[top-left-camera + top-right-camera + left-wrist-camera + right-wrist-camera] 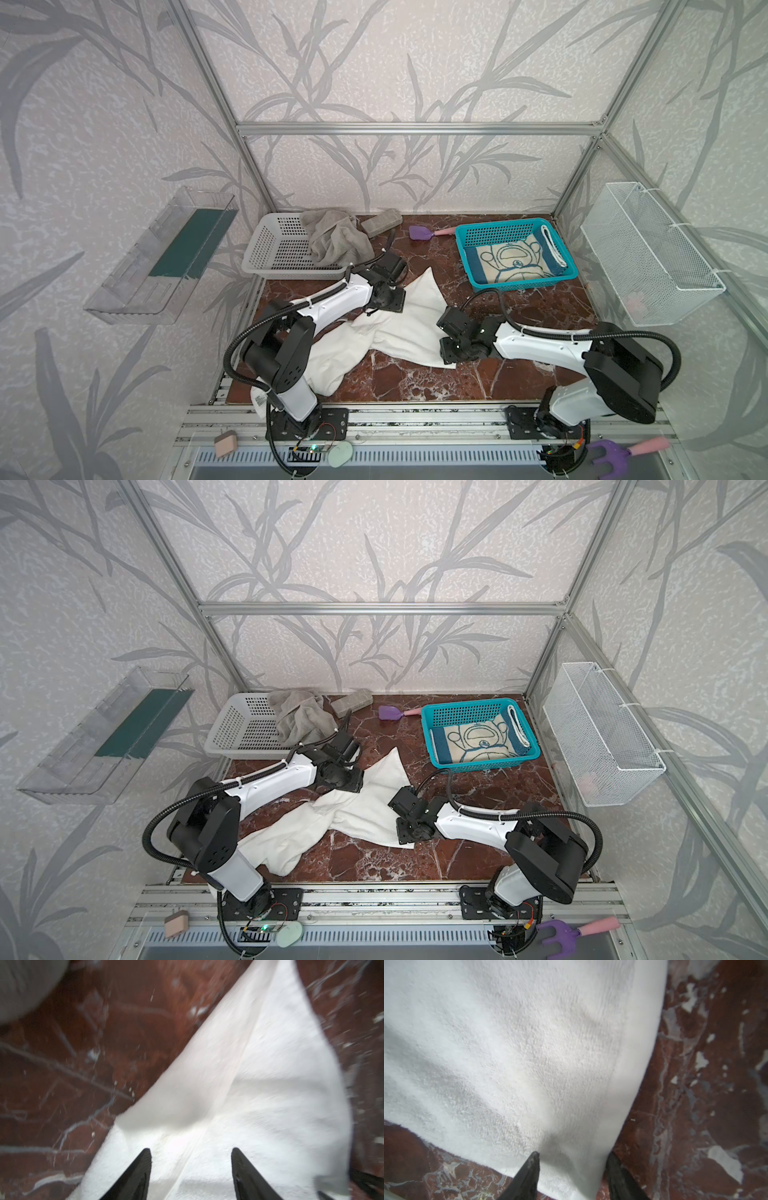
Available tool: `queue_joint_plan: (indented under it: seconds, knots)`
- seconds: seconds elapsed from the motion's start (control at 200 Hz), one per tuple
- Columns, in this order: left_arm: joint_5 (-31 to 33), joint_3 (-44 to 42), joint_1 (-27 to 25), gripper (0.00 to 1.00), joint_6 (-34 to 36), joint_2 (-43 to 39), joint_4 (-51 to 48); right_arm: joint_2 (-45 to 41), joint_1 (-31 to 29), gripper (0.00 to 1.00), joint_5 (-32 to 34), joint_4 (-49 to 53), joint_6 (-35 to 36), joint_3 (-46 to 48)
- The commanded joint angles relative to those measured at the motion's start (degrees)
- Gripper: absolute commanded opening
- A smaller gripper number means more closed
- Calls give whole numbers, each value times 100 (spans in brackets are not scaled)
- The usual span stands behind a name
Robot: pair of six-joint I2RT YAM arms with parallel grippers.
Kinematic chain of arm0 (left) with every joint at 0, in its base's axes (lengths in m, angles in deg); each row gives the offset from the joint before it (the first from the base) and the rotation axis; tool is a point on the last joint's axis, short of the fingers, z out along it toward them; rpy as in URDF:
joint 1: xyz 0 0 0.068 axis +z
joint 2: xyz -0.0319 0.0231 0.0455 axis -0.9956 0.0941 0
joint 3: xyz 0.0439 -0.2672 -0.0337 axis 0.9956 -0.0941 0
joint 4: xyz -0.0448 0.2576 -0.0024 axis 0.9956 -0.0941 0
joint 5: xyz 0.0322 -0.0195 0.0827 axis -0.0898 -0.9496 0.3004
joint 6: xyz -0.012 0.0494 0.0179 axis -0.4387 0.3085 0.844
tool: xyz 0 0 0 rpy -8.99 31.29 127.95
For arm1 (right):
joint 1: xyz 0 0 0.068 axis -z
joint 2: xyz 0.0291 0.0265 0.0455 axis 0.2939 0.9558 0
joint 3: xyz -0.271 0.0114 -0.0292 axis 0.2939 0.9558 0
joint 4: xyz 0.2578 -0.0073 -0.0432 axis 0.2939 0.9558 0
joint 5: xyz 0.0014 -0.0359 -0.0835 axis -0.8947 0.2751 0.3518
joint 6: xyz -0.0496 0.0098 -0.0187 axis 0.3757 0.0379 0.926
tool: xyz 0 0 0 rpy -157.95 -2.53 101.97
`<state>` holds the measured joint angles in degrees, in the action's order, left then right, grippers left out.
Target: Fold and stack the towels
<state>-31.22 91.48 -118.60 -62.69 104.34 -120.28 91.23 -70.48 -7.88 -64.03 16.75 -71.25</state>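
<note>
White towel (399, 328) lies rumpled across mid surface (415, 382), left end effector (190, 1150) w/ jaws apart over it, right end effector (574, 1154) jaws apart too, straddling its edge.

The tabletop (415, 374) is seen as red-brown marble, veined in white and grey. The white towel (399, 328) is left plain, as is the grey-taupe towel (336, 241). The beige towel (511, 259) is bordered in blue and marked with a blue cartoon outline. One perforated basket (274, 249) is coloured white, the other (523, 283) turquoise. The walls (415, 62) are patterned with grey leaves.
</note>
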Motion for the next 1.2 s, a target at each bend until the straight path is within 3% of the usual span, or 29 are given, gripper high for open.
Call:
queue_joint_plan:
  seconds: [0.0,0.21,0.46,0.54,0.605,0.71,0.79,0.875,0.99,1.195]
  knots:
    - [-327,723,3,63,600,570,204,-5,-95,53,-102,614,-270,285]
    - [-753,2379,-6,63,1010,2080,191,111,-220,55,-153,432,-517,497]
    - [-725,3651,-8,63,1200,3357,-120,546,-229,55,-300,272,-470,498]
    - [-709,3851,-6,62,1221,3582,-177,717,-232,52,-383,194,-454,498]
    - [-699,3922,-9,57,1229,3662,-177,844,-231,42,-466,88,-447,532]
    - [-643,3889,-8,19,1215,3535,-94,1013,-233,20,-514,-191,-378,644]
    - [-564,3810,3,0,1268,3235,-58,1093,-224,8,-462,-134,-210,549]
    - [-446,3626,15,0,1372,2740,-14,997,-225,0,-362,88,-46,361]
    - [-323,3393,51,0,1493,1978,37,545,-203,0,-20,460,111,138]
    - [-60,3124,99,0,1860,427,184,-596,269,0,899,2123,969,-970]
